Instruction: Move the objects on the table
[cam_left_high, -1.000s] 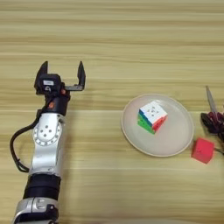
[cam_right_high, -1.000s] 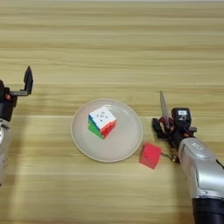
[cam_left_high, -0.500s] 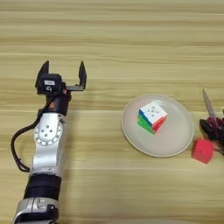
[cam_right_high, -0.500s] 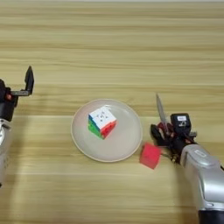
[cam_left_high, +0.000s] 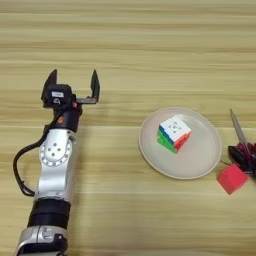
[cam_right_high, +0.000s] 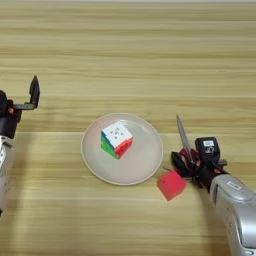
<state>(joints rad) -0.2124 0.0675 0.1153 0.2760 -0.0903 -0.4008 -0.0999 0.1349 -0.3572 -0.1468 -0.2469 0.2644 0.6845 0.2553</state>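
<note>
- Gripping the scissors (cam_right_high: 184, 145) by their red handles, your right gripper (cam_right_high: 192, 162) sat just right of the plate (cam_right_high: 145, 165), blades pointing away over the table (cam_right_high: 128, 60).
- Your puzzle cube (cam_left_high: 174, 133) lay on the plate.
- A red block (cam_right_high: 171, 184) rested beside the rim.
- Your left gripper (cam_left_high: 73, 88) stood wide apart, empty.

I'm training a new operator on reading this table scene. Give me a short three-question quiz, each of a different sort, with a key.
1. True or false: the puzzle cube lies on the plate.
2. Which gripper is at the scissors? A) left B) right C) neither
3. Fill in: the left gripper has its fingers ____, with nothing between them.

Key
1. True; the cube rests inside the plate.
2. B; the right gripper is at the scissors' handles, beside the red block. Whether its fingers are closed cannot be seen.
3. Open; it hovers over the table, left of the plate.
</note>
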